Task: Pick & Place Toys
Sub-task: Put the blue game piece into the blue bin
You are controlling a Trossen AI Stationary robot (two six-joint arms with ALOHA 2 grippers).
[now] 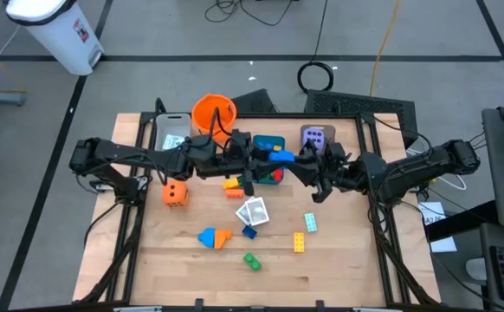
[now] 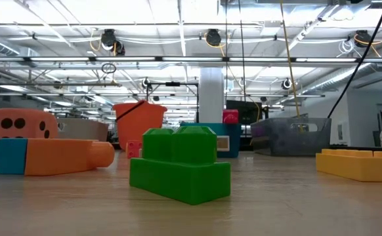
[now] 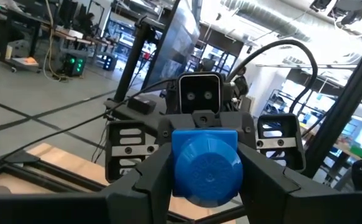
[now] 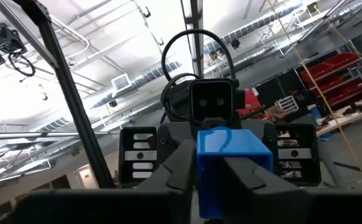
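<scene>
High view: both grippers (image 1: pixel 274 161) clamp blue brick (image 1: pixel 280 156).

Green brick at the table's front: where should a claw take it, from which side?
Likely from straight above, closing on the two flat long walls of the green brick at its wider lower tier. It sits flat, studs up, clear of the other toys, so those walls are free; the stepped, studded top offers less flat face. Left claw and right claw both hold a blue brick.
</scene>
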